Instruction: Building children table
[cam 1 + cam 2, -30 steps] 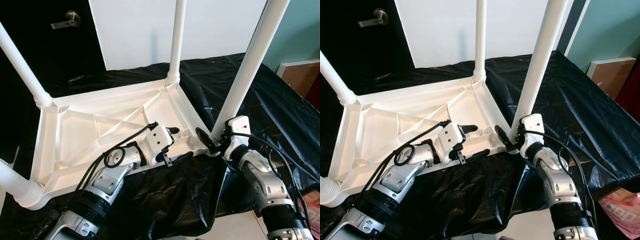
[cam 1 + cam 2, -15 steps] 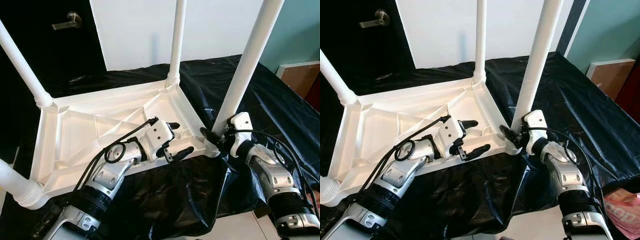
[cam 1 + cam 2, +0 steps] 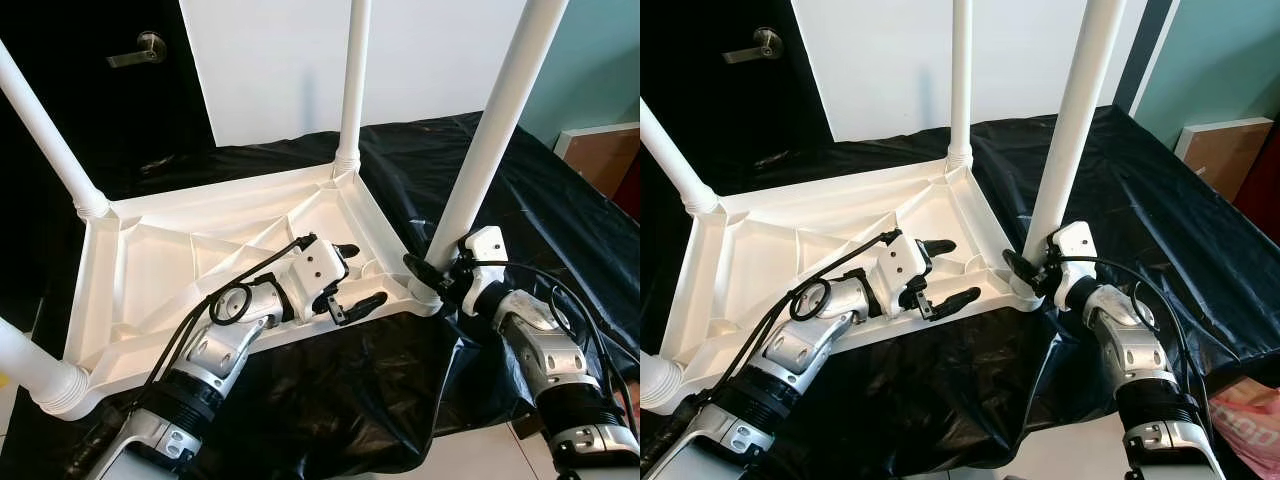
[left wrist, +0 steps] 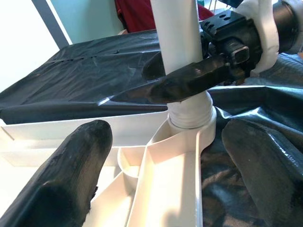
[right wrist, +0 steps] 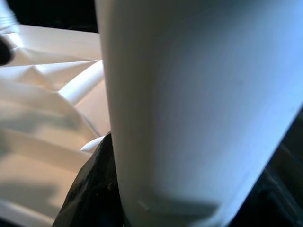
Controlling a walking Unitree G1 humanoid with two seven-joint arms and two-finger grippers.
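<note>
A white children's table (image 3: 180,270) lies upside down on a black plastic sheet (image 3: 560,220), with its legs pointing up. My right gripper (image 3: 428,272) is clamped around the near-right leg (image 3: 490,140) just above its socket. One of its black fingers (image 4: 189,80) crosses the front of that leg. The right wrist view is close against this leg (image 5: 199,94). My left gripper (image 3: 362,274) is open and straddles the table's near rim, a short way left of that corner. Its fingers (image 4: 71,175) point toward the leg socket (image 4: 191,120).
The other legs (image 3: 352,80) (image 3: 45,130) (image 3: 30,370) stand at the far and left corners. A dark door with a lever handle (image 3: 140,45) is behind on the left. A wooden piece of furniture (image 3: 600,150) is at the right, and a pink bag (image 3: 1250,420) lies on the floor.
My right gripper stayed on the leg just above the corner socket, its forearm swinging out to the right. My left gripper stayed almost still at the rim, its fingers already open.
</note>
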